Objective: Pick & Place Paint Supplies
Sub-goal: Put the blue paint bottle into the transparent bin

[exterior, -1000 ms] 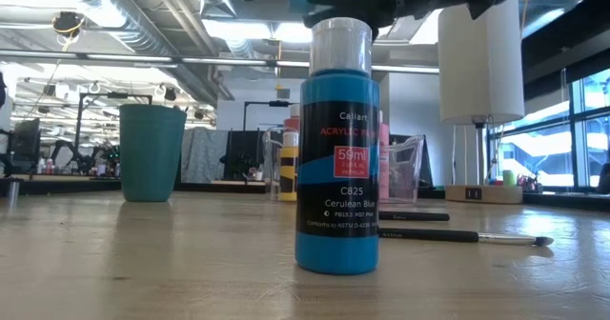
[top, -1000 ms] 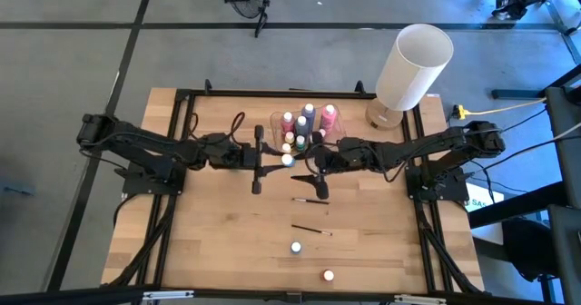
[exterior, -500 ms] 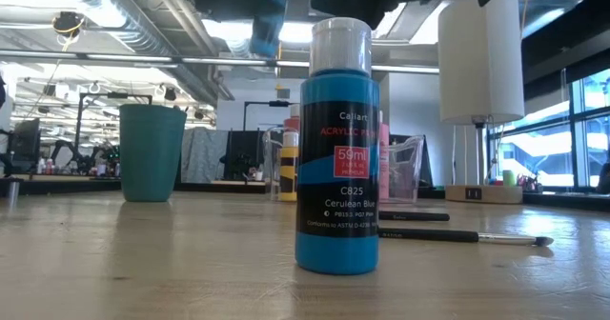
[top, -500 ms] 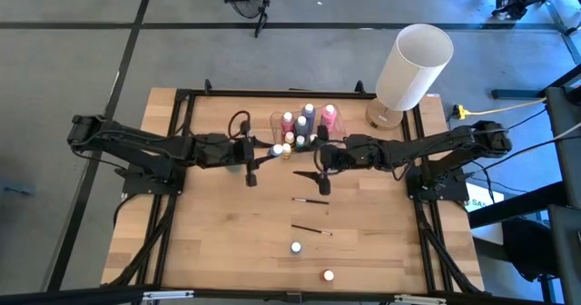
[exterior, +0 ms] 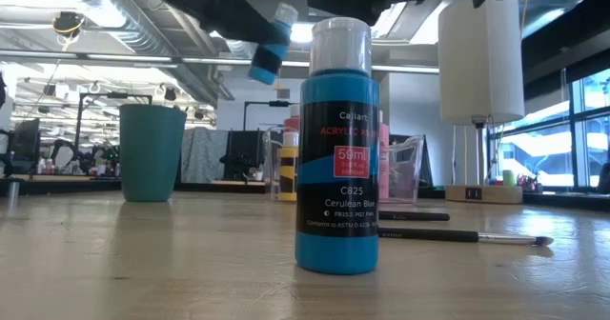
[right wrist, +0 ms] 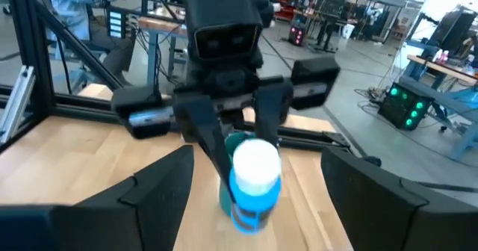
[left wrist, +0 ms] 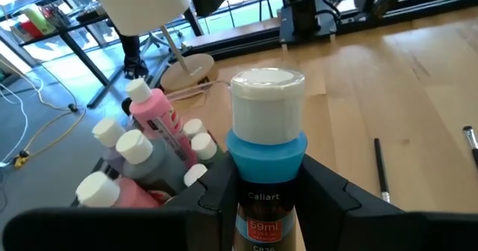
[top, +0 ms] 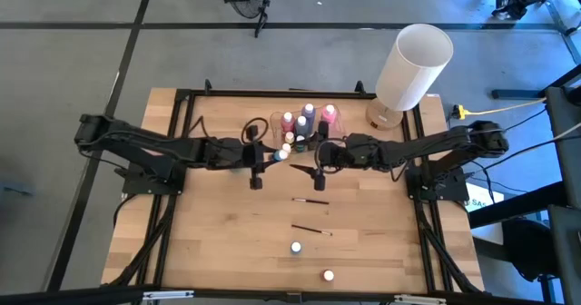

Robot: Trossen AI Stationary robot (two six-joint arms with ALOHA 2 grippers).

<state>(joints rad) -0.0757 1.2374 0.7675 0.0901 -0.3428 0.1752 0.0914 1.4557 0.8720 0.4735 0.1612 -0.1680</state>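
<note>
My left gripper (top: 270, 154) is shut on a small blue paint bottle (top: 280, 152) with a white cap, held in the air just in front of a clear container (top: 275, 123). Pink, purple and grey bottles (left wrist: 146, 150) stand upright in that container. My right gripper (top: 317, 160) hangs open a short way to the bottle's right, facing its cap (right wrist: 256, 161) and touching nothing. A second blue bottle (exterior: 336, 149) and another white-capped bottle (top: 328, 275) stand on their bases near the front edge. Two dark-handled brushes (top: 310, 200) (top: 310, 230) lie flat mid-table. My left gripper pinches the bottle's blue body (left wrist: 261, 206), below the shoulder, between its two fingers (left wrist: 216, 195). The fingers come sloping a little down from the table's left and cross the bottle. The bottle is lifted clear and slants, its cap (exterior: 284, 15) up and toward the table's right.
A big white cylindrical lamp (top: 413, 67) stands at the far right corner. A teal cup (exterior: 151, 153) stands on the table, at the left in the low view. Bare wood lies to the left of the brushes and along the near edge.
My left gripper has tipped from about level to pointing a little downward. The blue bottle in it has swung from near upright to slanting, its cap now toward my right gripper, and hangs a little lower.
</note>
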